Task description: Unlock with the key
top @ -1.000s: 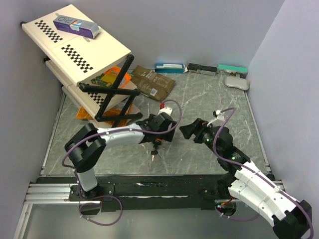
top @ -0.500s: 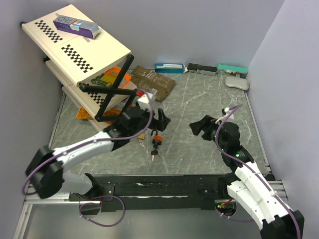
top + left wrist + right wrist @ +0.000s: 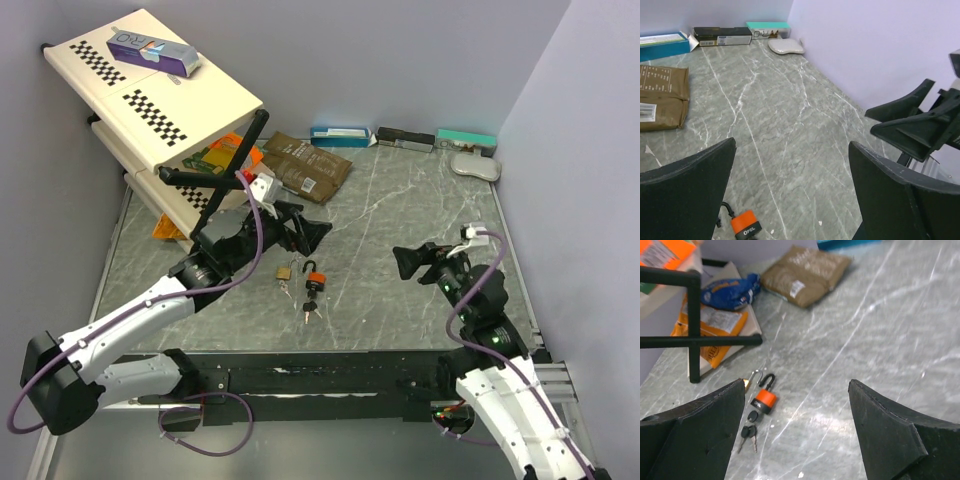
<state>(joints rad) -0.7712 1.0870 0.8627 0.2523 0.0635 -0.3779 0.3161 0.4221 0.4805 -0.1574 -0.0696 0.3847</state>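
Note:
An orange padlock (image 3: 315, 280) lies on the grey marble table (image 3: 400, 200). A black-headed key is in its bottom and more keys (image 3: 310, 311) trail on the ring. In the right wrist view the padlock (image 3: 763, 399) shows its black shackle with one end free of the body, and the keys (image 3: 749, 432) lie below it. Its orange body also shows in the left wrist view (image 3: 745, 223). My left gripper (image 3: 311, 236) is open and empty, up and left of the padlock. My right gripper (image 3: 408, 262) is open and empty, well to its right.
A small brass padlock (image 3: 285, 271) lies just left of the orange one. A white folding rack (image 3: 160, 100) with a purple box (image 3: 155, 50) stands at the back left, with orange packets (image 3: 215, 155) under it. A brown pouch (image 3: 305, 165) and flat boxes (image 3: 405, 138) lie along the back wall.
My left gripper has lifted off the padlock and risen well above the table. My right gripper has drawn back to the right. The padlock and keys now lie uncovered on the table.

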